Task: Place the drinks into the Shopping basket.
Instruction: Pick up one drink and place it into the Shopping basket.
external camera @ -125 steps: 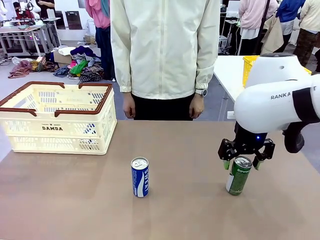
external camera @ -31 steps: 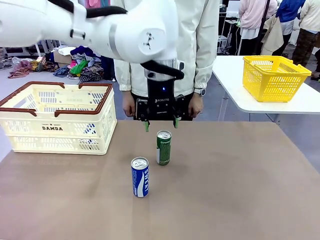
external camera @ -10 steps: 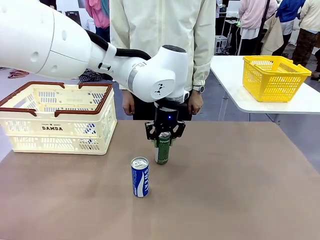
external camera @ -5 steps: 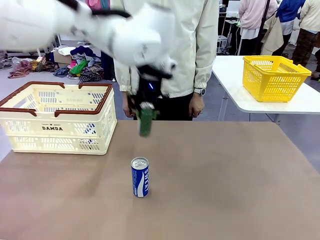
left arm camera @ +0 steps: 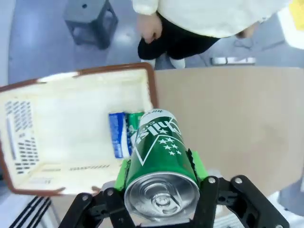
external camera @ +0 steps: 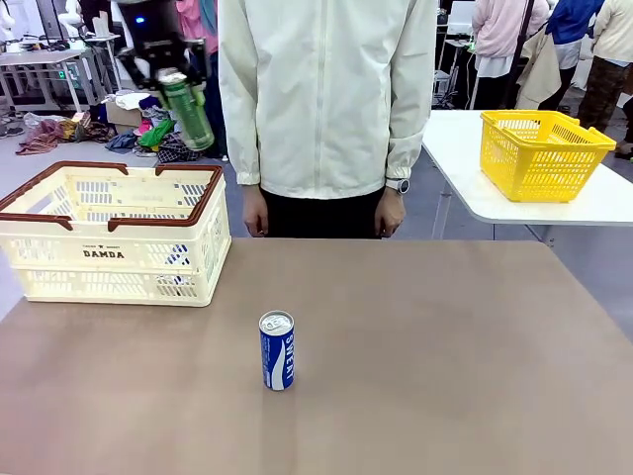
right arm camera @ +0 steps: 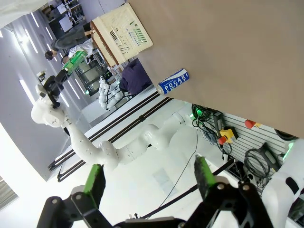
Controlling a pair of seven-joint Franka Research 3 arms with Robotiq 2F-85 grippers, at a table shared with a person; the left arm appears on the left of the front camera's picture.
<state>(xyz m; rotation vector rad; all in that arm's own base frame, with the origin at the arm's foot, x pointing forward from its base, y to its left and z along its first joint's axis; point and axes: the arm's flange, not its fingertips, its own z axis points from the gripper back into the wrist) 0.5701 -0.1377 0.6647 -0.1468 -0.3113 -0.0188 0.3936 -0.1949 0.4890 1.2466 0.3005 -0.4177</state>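
- The left jaws (left arm camera: 159, 183) are clamped on the green can (external camera: 186, 110), their green pads (left arm camera: 195, 164) pressing its sides just below the silver top.
- In the front view that can hangs tilted, high above the Shopping basket (external camera: 111, 234), over its far right corner.
- The left wrist view looks down past the can (left arm camera: 158, 152) into the basket (left arm camera: 71, 142); a blue shape beside the can's far end may be another drink inside the basket, though that is hard to tell.
- The right jaws (right arm camera: 149, 179) stand wide apart with nothing between them.
- The blue can (external camera: 277, 350) stands upright on the brown desk (external camera: 445, 356), well apart from the basket.
- A person (external camera: 326, 99) stands at the far edge, arms at the sides.
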